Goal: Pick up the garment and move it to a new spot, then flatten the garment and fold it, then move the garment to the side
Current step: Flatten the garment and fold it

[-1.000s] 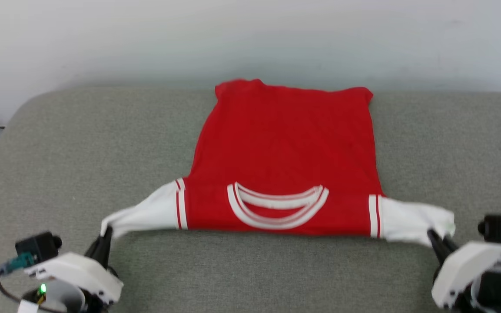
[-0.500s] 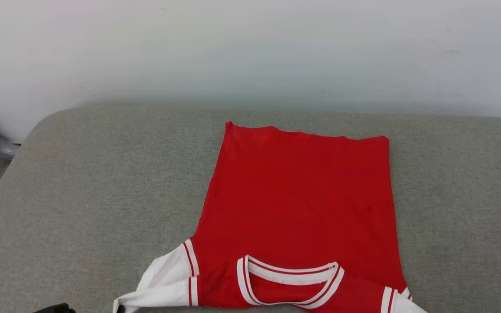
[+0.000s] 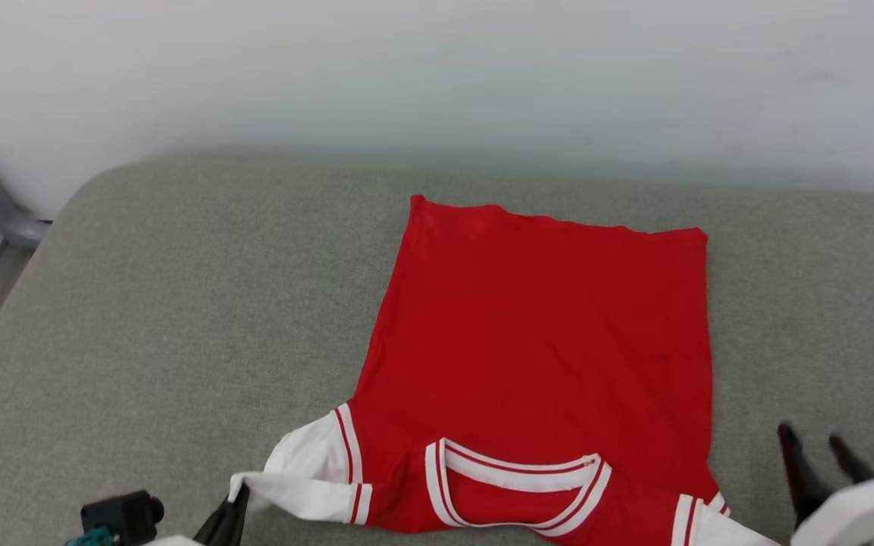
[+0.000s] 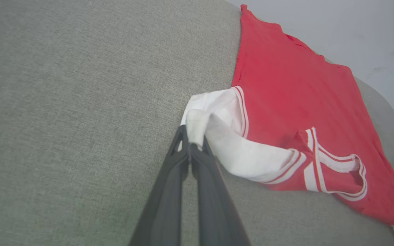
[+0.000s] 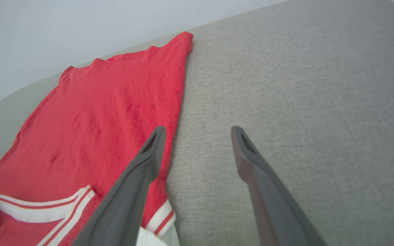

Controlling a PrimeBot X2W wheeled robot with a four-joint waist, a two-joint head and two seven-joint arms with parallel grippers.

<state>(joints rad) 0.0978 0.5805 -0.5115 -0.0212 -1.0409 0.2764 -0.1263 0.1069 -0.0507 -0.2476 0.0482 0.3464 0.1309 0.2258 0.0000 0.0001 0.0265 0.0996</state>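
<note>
left pincer [image 3: 236,502], lower left, pinching the garment [image 3: 550,334] by a white sleeve; right pincer [image 3: 810,438], lower right, spread, empty.

Bare grey cushion [image 3: 179,303] is lying open left and right of the garment [image 3: 550,326]; the white wall [image 3: 437,76] is closing off the far edge behind it

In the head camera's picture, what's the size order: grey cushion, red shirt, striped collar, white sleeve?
Largest: grey cushion.
Then: red shirt.
The striped collar and bunched white sleeve look about alike, so I won't rank them.
</note>
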